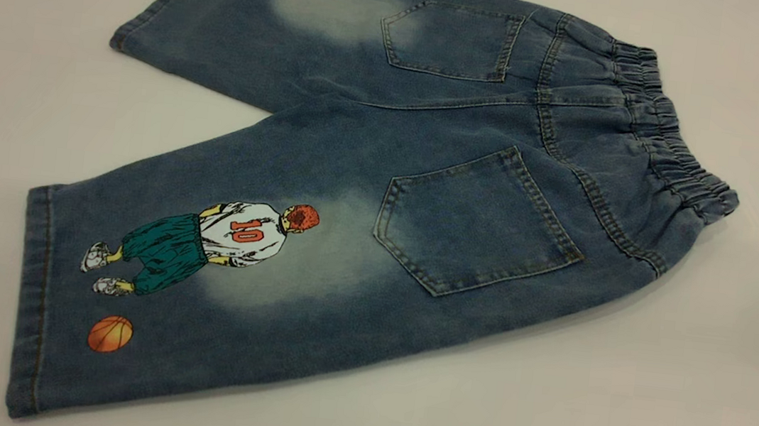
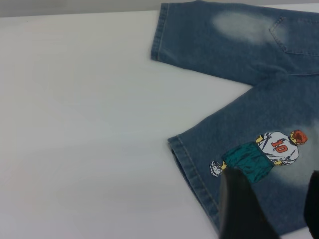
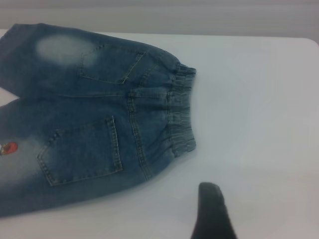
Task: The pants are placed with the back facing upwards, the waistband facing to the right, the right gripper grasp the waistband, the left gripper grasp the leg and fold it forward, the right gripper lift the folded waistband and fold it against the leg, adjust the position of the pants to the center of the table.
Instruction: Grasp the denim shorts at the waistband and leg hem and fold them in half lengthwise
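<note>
Pants: flat on counter, back up, waistband right for grasping. Left pincer part open over leg; right pincer state: part open.

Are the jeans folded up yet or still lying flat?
Lying flat, unfolded. The pants are spread on the table with both legs apart, both back pockets showing and the waistband at the right.

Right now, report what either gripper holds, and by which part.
Nothing is held. The left gripper hangs over the leg, the right gripper over bare table; the pants lie flat, untouched.

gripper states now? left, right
Left gripper: open, holding nothing, above the pants leg.
Right gripper: part open, holding nothing, over bare table.
</note>
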